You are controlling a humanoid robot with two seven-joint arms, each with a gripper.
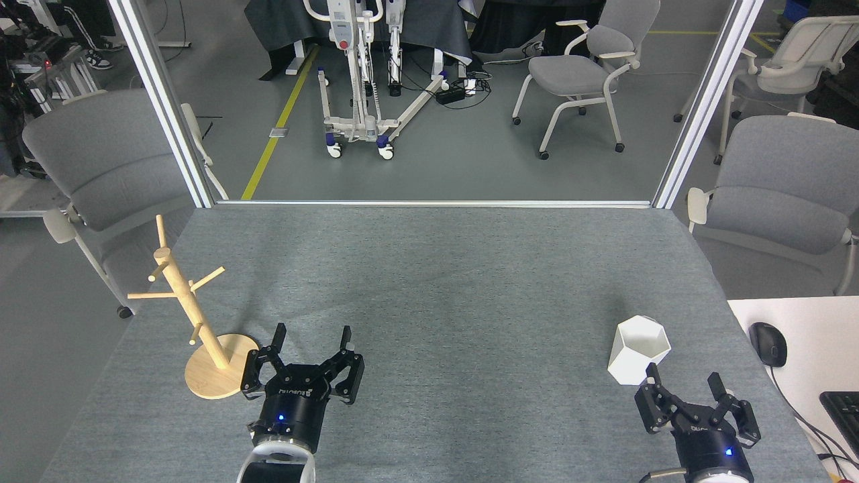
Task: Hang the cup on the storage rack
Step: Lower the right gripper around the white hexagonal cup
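The white faceted cup (639, 349) stands upright on the grey table at the right, its hexagonal rim facing up; its handle does not show. My right gripper (683, 378) is open just in front of it and slightly right, clear of the cup with nothing between its fingers. The wooden storage rack (194, 315) stands at the table's left edge on its round base, pegs bare. My left gripper (313, 333) is open to the right of the rack's base, holding nothing.
The grey felt table (429, 282) ends at a metal frame at the back. A white side desk with a black mouse (767, 343) and keyboard (844, 410) adjoins the right. Grey chairs (100, 168) flank the table.
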